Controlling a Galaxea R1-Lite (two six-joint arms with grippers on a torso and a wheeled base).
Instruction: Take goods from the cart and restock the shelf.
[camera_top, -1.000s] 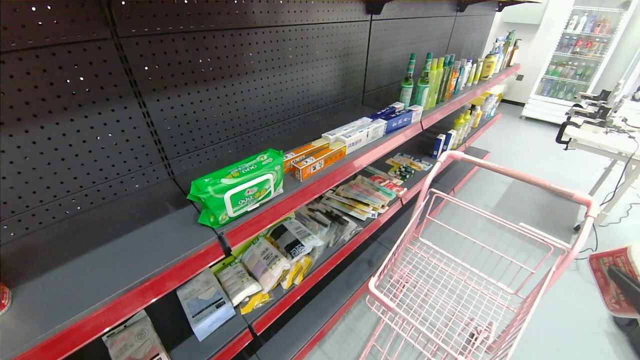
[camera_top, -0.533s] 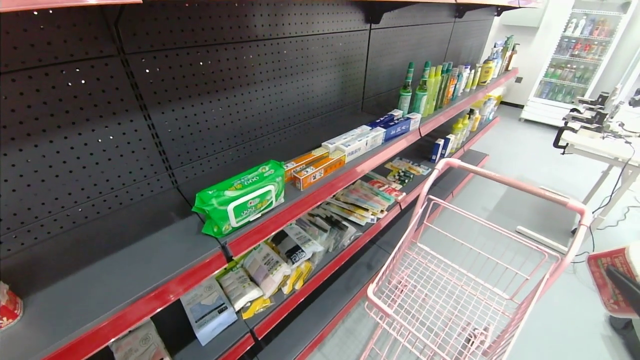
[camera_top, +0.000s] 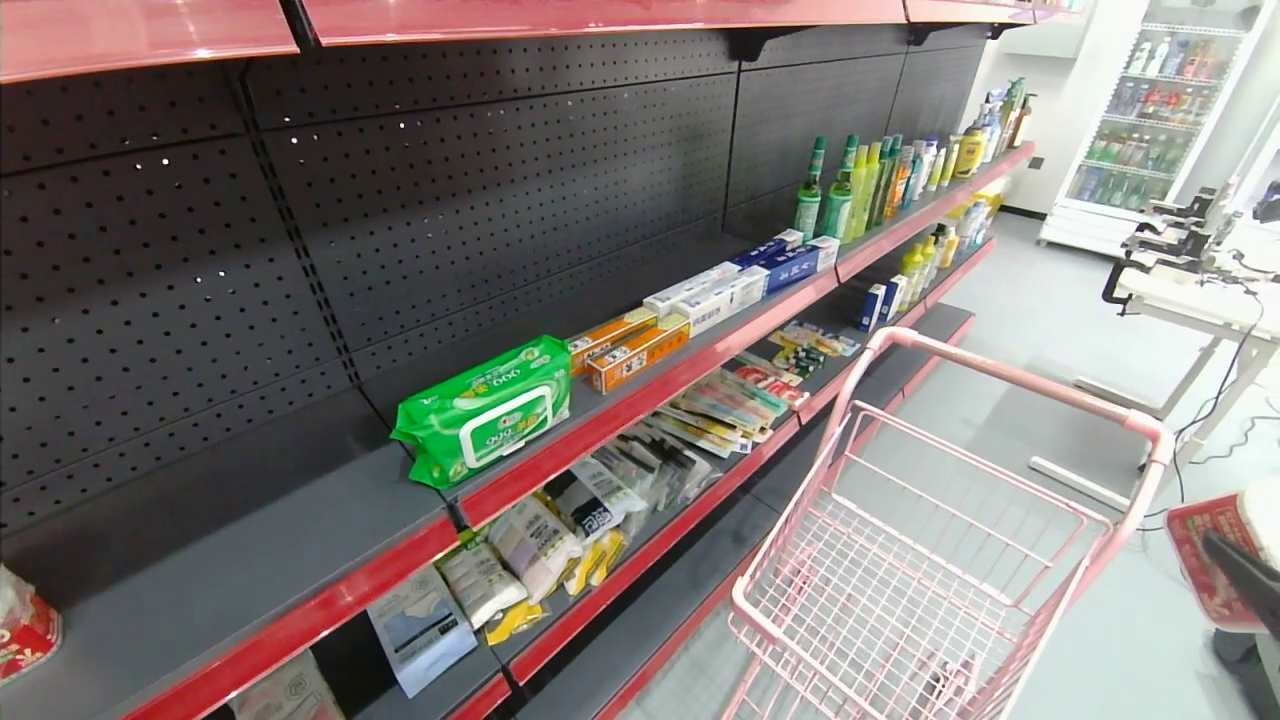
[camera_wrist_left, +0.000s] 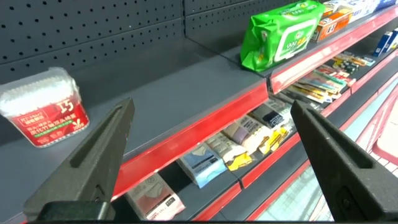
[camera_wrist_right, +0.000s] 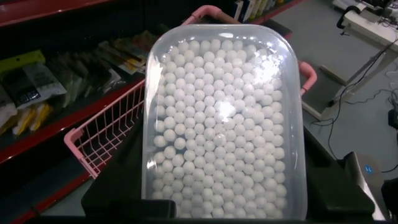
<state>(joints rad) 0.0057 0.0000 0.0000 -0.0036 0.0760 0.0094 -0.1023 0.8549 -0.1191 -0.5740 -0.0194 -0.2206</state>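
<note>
The cotton-swab box (camera_wrist_right: 224, 118) is gripped in the right hand (camera_top: 1243, 572), its long side running straight out ahead of the wrist. The bare grey shelf (camera_top: 250, 540) lies ahead and off to that hand's left, and the pink cart (camera_top: 1010, 378) stands between the two. The left hand (camera_wrist_left: 211, 109), fingers spread wide around nothing, hangs much nearer the shelf, close to a second swab box (camera_wrist_left: 43, 106) standing there. By my reckoning, the loaded hand must carry across the cart to reach the shelf.
</note>
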